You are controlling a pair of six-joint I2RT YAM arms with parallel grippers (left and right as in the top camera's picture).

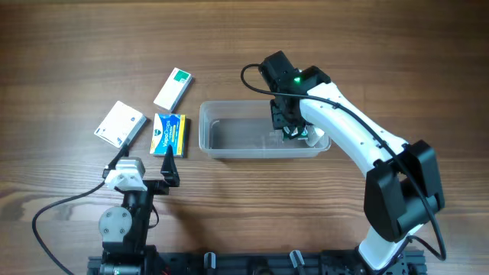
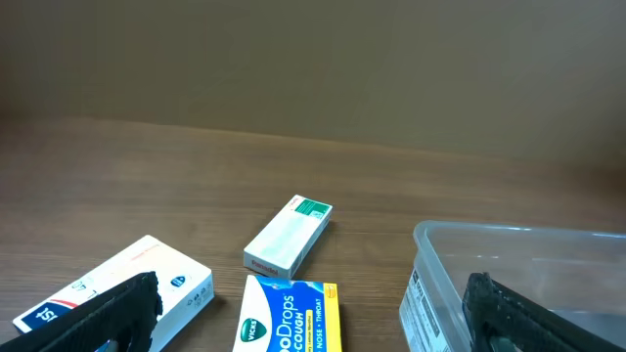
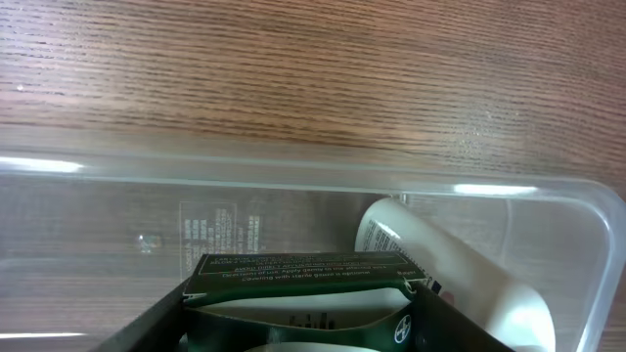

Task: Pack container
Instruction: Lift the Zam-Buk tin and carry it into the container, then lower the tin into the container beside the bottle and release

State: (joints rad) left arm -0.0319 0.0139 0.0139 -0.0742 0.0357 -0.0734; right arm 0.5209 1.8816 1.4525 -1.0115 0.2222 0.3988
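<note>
1. While the right arm (image 1: 353, 131) stretches over the container (image 1: 237, 136) at mid-table, the right gripper (image 1: 290, 127) dips into its right end, pinching a dark green box (image 3: 303, 284).
2. The left arm (image 1: 126, 210) sits folded near the front edge, with the left gripper (image 1: 143, 164) spread (fingers well apart).
3. Three boxes lie left of the container: a white-and-green box (image 1: 173, 88), a white box (image 1: 120, 124) and a blue-and-yellow box (image 1: 169, 134).
4. One white bottle (image 3: 440, 279) lies inside.

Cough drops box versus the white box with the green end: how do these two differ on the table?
The cough drops box is blue and yellow; the white box has a green end. The cough drops box looks wider, the white box slimmer. The cough drops box lies beside the container's left wall; the white box sits farther back, angled. Both lie flat, outside the container.
</note>
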